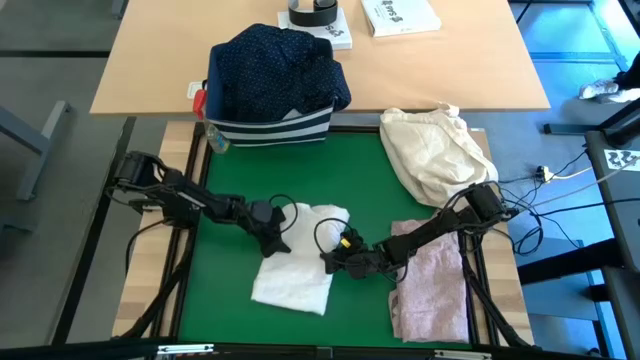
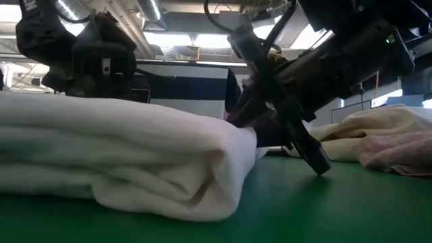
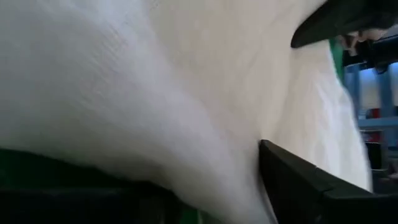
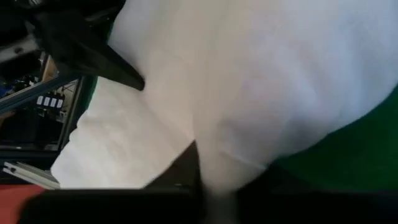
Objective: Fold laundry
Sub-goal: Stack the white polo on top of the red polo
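Observation:
The white shirt [image 1: 298,262] lies folded in several layers on the green mat [image 1: 360,190]. My left gripper [image 1: 274,238] is at the shirt's left edge. It is open, and white cloth [image 3: 186,112] fills the wide gap between its fingers. My right gripper [image 1: 336,262] is shut on the shirt's right edge. The pale pink top [image 1: 432,285] lies flat on the mat's right side. The navy white-dotted shirt [image 1: 275,60] is heaped in the striped bin. The jeans are out of view. My left gripper has its fingers [image 3: 311,186] on either side of the shirt's left edge, slanting down from the table's left. They touch the cloth. My right gripper pinches a narrow fold of the shirt's right edge [image 4: 217,168] between its two fingers. It slants down from the table's right. One layer or several, I cannot tell. The shirt rests on the mat, slack.
The navy striped bin [image 1: 270,128] stands at the mat's far edge. A cream-beige cloth bundle [image 1: 435,150] lies at the far right. Books and a tape roll [image 1: 312,14] sit on the wooden table behind. Bare mat lies between the shirt and the bin.

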